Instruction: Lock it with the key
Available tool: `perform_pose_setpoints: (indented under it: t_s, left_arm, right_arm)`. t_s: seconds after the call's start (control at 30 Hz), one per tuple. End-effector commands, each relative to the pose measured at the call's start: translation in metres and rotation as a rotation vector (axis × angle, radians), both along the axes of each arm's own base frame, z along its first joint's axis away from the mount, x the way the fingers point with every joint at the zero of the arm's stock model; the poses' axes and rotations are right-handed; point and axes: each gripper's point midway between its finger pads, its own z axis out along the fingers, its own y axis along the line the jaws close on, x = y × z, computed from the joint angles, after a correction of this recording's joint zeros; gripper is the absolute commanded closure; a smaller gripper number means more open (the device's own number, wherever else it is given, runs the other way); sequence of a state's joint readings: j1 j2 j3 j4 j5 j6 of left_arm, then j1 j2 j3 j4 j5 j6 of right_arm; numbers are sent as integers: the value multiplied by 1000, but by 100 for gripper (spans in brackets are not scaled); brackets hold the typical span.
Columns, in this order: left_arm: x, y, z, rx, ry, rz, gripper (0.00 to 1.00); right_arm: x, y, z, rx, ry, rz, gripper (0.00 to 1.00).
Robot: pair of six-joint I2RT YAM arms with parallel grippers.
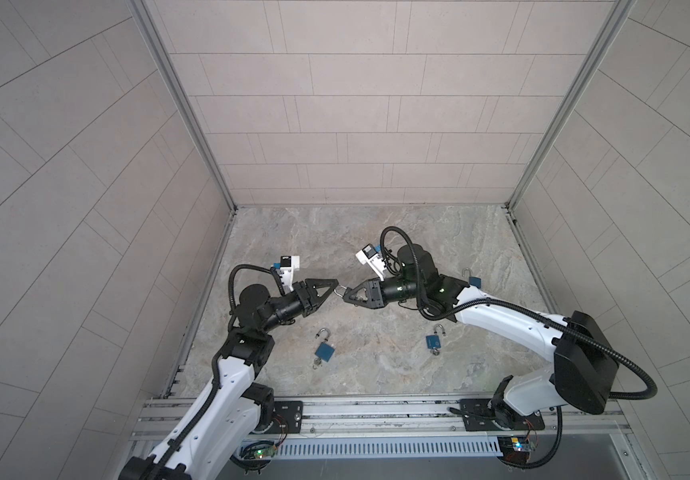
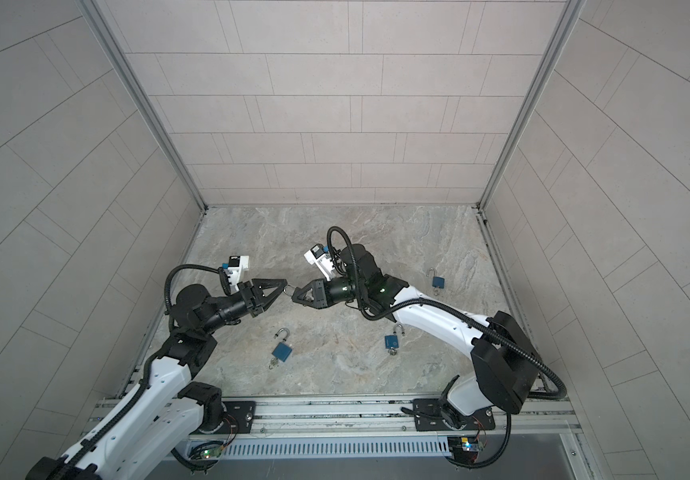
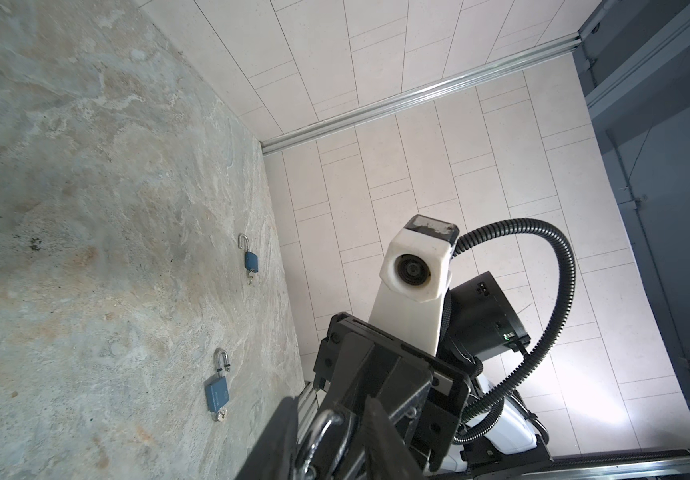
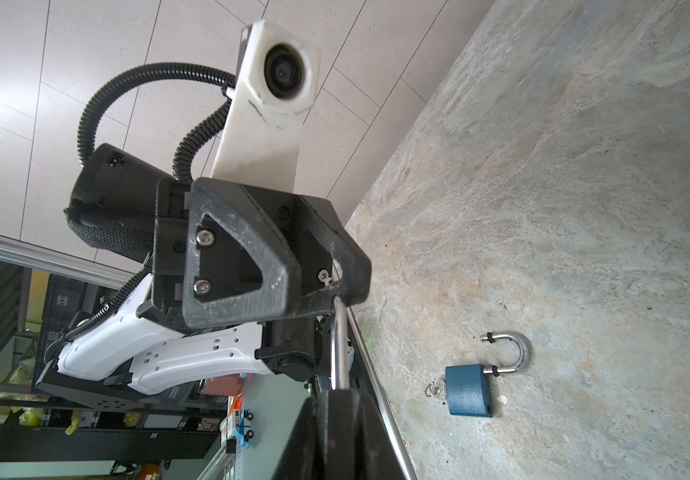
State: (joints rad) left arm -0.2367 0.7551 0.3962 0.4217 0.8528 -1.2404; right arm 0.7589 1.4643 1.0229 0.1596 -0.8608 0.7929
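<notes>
In both top views the two arms meet above the grey marbled stone tabletop (image 1: 376,249), a little left of the middle of the frame. The right gripper (image 1: 347,292) is pressed together on the held padlock (image 1: 340,290). Only its curved silver metal shackle (image 4: 338,345) shows, because the body is hidden between the black fingers. The left gripper (image 1: 334,287) has its fingertips at both sides of this shackle, but I cannot tell whether they pinch it.

Three blue padlocks with open shackles lie flat on the tabletop. One is in the lower centre-left (image 1: 325,351) and one in the lower centre-right (image 1: 433,342). The third is right of the middle, just beside the right arm (image 1: 475,281). A small silver key sticks out of the bottom of the first (image 1: 317,365) and of the second (image 1: 434,353). The key of the held padlock cannot be made out.
</notes>
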Motion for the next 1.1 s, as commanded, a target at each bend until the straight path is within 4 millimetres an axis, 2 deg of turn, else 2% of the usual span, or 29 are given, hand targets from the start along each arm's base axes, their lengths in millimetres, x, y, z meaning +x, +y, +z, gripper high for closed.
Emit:
perform_pose_setpoints:
  t_s: [0.0, 0.6, 0.97, 1.07]
  left_arm:
    - [-3, -3, 21, -20, -67, -27, 67]
    - [-2, -4, 20, -12, -61, -33, 86]
    - [-1, -3, 7, 37, -58, -23, 95]
    - [0, -3, 8, 40, -67, -21, 96]
  right_arm:
    - [0, 6, 21, 48, -50, 20, 100]
    - [0, 8, 21, 50, -52, 22, 100]
    - [-8, 6, 44, 95, -53, 36, 100]
    - [-10, 5, 45, 99, -46, 44, 100]
